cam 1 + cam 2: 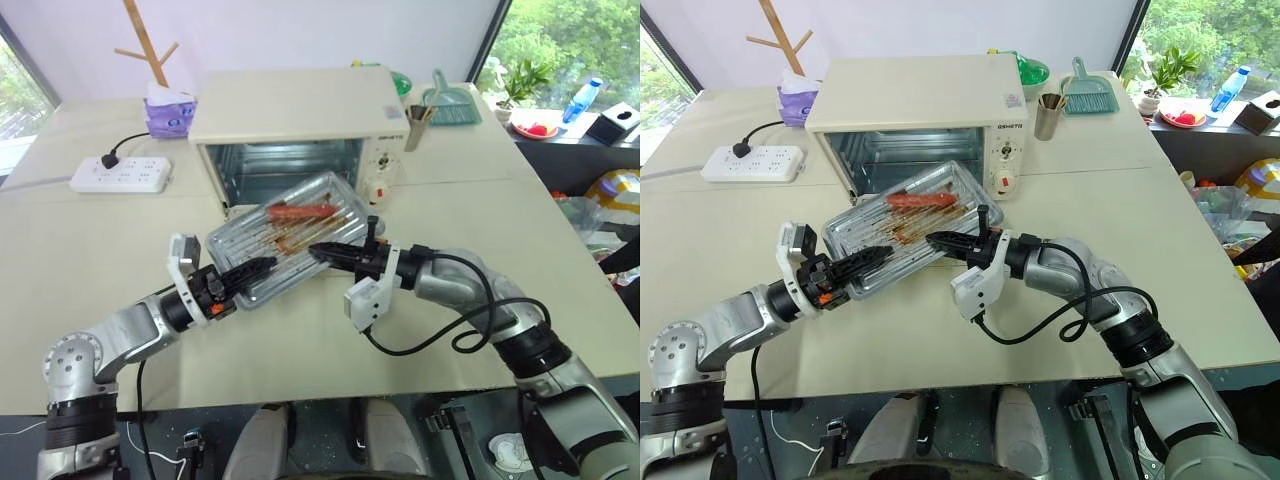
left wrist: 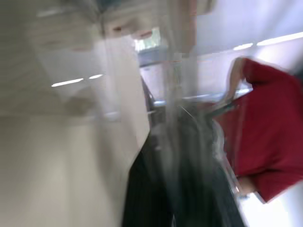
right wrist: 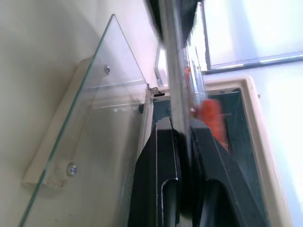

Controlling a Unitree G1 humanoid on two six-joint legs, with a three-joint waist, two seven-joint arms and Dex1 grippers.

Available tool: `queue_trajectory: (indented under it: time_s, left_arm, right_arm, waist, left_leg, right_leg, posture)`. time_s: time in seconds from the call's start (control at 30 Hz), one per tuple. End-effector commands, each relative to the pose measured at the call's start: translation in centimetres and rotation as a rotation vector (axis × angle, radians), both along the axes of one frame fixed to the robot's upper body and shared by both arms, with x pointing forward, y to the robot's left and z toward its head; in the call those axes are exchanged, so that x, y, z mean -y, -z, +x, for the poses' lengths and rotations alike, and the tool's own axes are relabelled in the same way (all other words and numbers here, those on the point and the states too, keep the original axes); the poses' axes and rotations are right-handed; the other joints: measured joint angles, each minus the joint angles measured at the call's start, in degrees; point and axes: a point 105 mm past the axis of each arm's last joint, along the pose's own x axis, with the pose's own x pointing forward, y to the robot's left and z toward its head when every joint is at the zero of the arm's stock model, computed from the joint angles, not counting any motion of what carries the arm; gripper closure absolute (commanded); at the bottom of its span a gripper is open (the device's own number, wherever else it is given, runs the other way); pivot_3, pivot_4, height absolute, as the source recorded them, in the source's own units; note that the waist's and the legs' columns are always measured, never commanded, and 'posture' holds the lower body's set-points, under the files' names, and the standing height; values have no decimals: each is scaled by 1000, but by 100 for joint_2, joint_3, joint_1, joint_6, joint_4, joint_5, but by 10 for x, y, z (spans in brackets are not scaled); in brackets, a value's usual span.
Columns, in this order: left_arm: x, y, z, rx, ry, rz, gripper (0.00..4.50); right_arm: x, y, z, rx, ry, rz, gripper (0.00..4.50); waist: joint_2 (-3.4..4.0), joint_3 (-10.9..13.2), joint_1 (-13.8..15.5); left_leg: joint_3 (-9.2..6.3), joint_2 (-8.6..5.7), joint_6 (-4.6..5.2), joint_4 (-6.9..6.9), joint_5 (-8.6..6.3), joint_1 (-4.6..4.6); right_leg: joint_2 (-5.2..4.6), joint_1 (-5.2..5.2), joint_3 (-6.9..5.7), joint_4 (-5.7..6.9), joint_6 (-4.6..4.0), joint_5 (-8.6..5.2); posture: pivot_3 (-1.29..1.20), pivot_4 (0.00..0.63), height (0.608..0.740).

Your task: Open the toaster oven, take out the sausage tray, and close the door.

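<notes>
Progress: toaster oven (image 1: 300,120) open, door (image 3: 90,137) down | sausage tray (image 1: 290,235) out, tilted, held between both jaws | right gripper (image 1: 325,252) clamped on its near edge | left gripper (image 1: 262,267) closed on its left end | remaining: set tray down, close door.

A white power strip (image 1: 118,175) lies on the table (image 1: 80,260) with a black plug in it. Behind stand a purple tissue box (image 1: 170,112), a metal cup (image 1: 416,127), a teal dustpan (image 1: 455,104) and a potted plant (image 1: 520,82).
</notes>
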Motion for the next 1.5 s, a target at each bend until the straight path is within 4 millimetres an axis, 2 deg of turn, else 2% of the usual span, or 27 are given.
queue_trajectory:
  time_s: [0.03, 0.33, 0.43, 0.6, 0.83, 1.0, 1.13, 1.27, 1.5]
  left_arm:
    - [3, -8, -4, 36, 17, -21, 4489]
    - [3, -6, -2, 26, 7, -35, 4489]
    - [2, -6, -2, 24, 2, -43, 4500]
    - [-3, -7, -1, 28, -18, -57, 4500]
    - [-19, -6, -6, 29, -91, -61, 4500]
    - [-39, -4, -18, 43, -188, -62, 4500]
    - [-60, 0, -30, 35, -332, -76, 4500]
    - [-73, 6, -48, 20, -464, -91, 4500]
    - [-93, 9, -73, 5, -697, -137, 4500]
  right_arm:
    - [-3, -13, -7, 37, -29, 47, 4500]
    - [1, -12, -7, 34, -15, 45, 4500]
    - [3, -14, -7, 25, -8, 54, 3327]
    - [7, -13, -8, 22, -4, 36, 839]
    - [30, -21, -25, -100, 6, 99, 839]
    - [58, -18, -36, -318, 82, 181, 839]
    - [86, 0, -25, -476, 234, 230, 839]
    - [103, 10, -2, -586, 353, 314, 839]
    - [110, 23, 30, -734, 441, 396, 839]
  waist:
    - [0, 0, 0]
    - [0, 0, 3]
    - [0, 0, 3]
    - [0, 0, 4]
    - [0, 0, 14]
    - [-1, 0, 11]
    - [-1, 0, 5]
    - [-1, 0, 8]
    - [-1, 0, 47]
  left_leg:
    - [0, 0, 0, 0, 0, 0]
    - [1, 0, 1, 0, 0, 0]
    - [1, 0, 1, 0, 0, 0]
    - [1, 0, 1, -1, -1, 0]
    - [3, 0, 7, -1, -4, -3]
    - [4, 3, 14, -1, -8, -5]
    - [6, 7, 17, -1, -11, -6]
    - [12, 14, 18, -1, -12, -7]
    - [15, 17, 27, -2, -18, -15]
  right_leg:
    - [0, 0, 0, 0, 0, 0]
    - [0, 0, 1, -2, -2, -1]
    - [0, 0, 1, -2, -2, -1]
    - [0, 0, 1, -3, -2, -2]
    - [-2, 1, 3, -12, -3, -2]
    - [-6, 1, 5, -16, -6, -4]
    - [-11, 4, 5, -26, -8, -5]
    - [-10, 8, 6, -41, -14, -1]
    - [-8, 21, 5, -82, -22, 8]
  posture:
    - [0, 150, 740]
    - [0, 150, 740]
    - [0, 150, 740]
    - [0, 150, 740]
    - [0, 150, 740]
    - [0, 150, 740]
    - [0, 150, 740]
    - [0, 150, 740]
    - [0, 150, 740]
